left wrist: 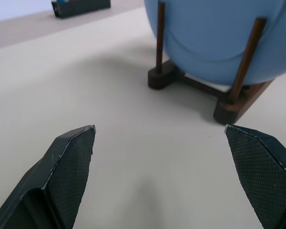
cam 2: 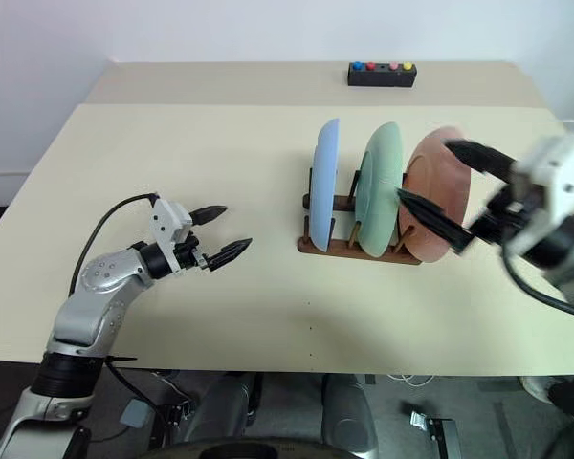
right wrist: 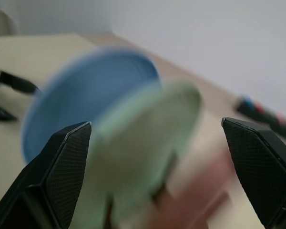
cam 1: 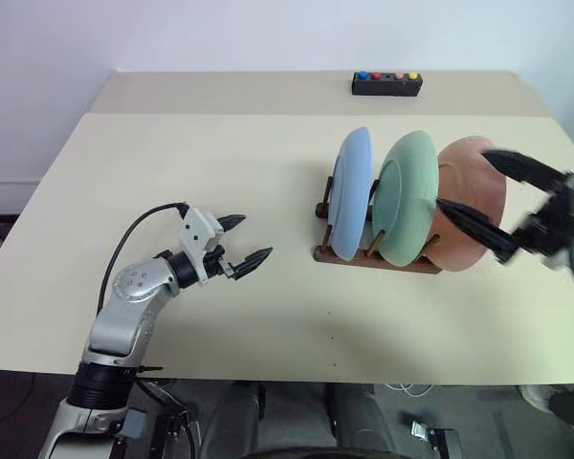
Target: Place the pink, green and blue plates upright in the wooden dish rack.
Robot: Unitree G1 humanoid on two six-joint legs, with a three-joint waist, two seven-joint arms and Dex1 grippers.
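The dark wooden dish rack (cam 1: 373, 256) stands right of the table's middle. All three plates stand upright in it: the blue plate (cam 1: 349, 191) on the left, the green plate (cam 1: 407, 196) in the middle, the pink plate (cam 1: 471, 215) on the right. My right gripper (cam 1: 464, 179) hovers open and empty at the rack's right end, and its fingers (cam 1: 474, 228) cross in front of the pink plate. Left of the rack and well apart from it, my left gripper (cam 1: 252, 237) is open and empty above the table, pointing at the blue plate (left wrist: 219, 38).
A small black box with coloured buttons (cam 1: 386, 83) sits at the back of the cream table (cam 1: 172, 153). The table's front edge runs just below my left arm.
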